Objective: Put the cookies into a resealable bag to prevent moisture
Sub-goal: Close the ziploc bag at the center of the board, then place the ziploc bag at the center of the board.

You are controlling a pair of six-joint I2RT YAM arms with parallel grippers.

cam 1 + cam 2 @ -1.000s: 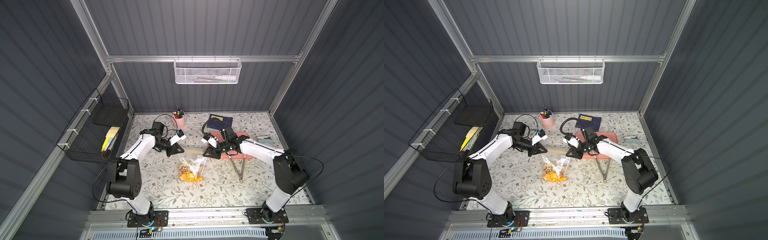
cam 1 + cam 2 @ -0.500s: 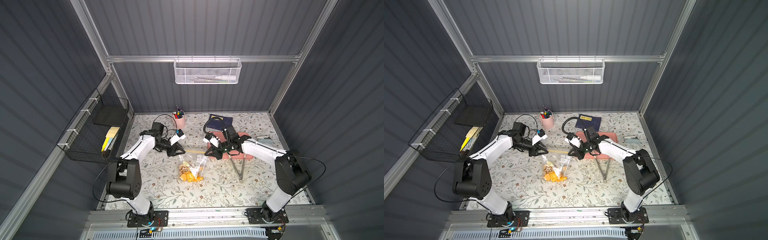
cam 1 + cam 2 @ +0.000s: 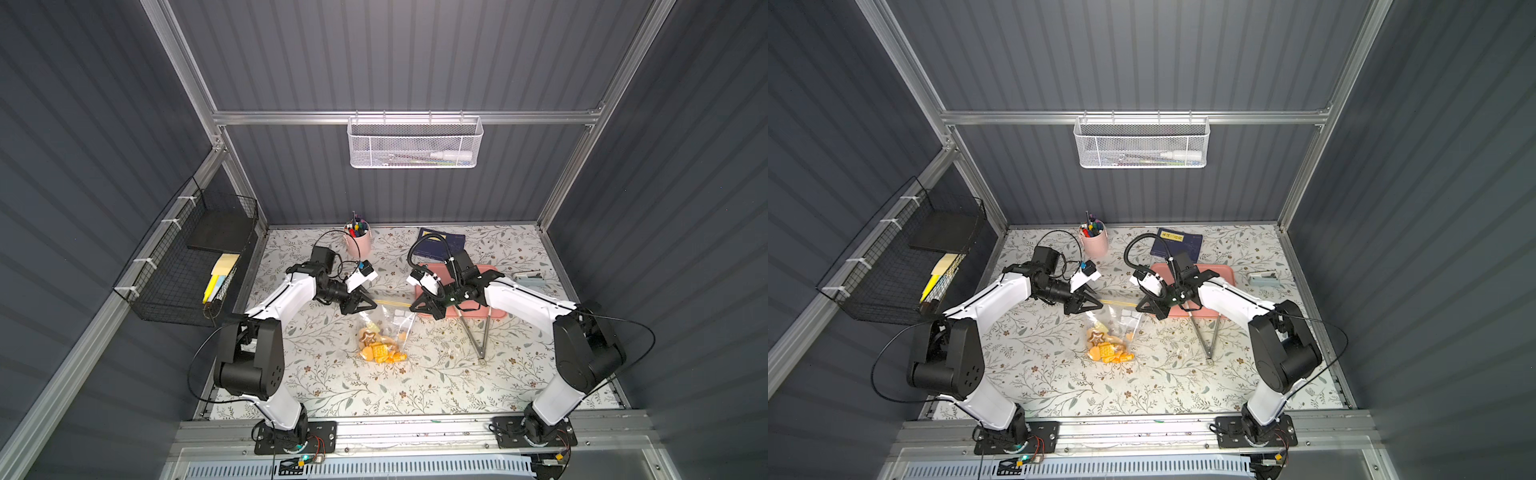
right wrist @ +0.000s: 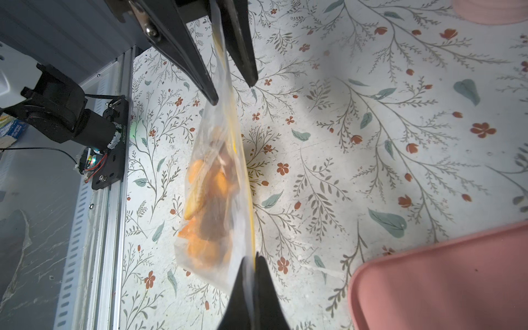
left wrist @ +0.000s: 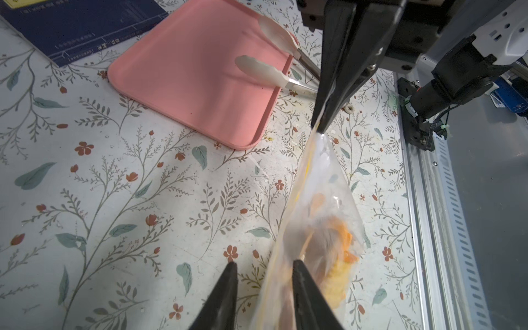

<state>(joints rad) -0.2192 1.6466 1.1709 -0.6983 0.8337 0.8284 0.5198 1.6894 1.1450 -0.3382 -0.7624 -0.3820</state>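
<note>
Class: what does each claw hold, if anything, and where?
Right claw pinches the resealable bag at its zip edge's end. Left claw, open astride that edge, holds nothing.

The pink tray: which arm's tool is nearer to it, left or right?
Right. The right tool pinches the resealable bag at one top corner, just beside the pink tray; the left tool is at the opposite corner, farther away.

Clear resealable bag (image 3: pixel 394 323) upright; orange cookies (image 3: pixel 380 351) heaped at its bottom.

Blurry cookies (image 5: pixel 341 243) inside crinkly bag (image 5: pixel 320 177)
</note>
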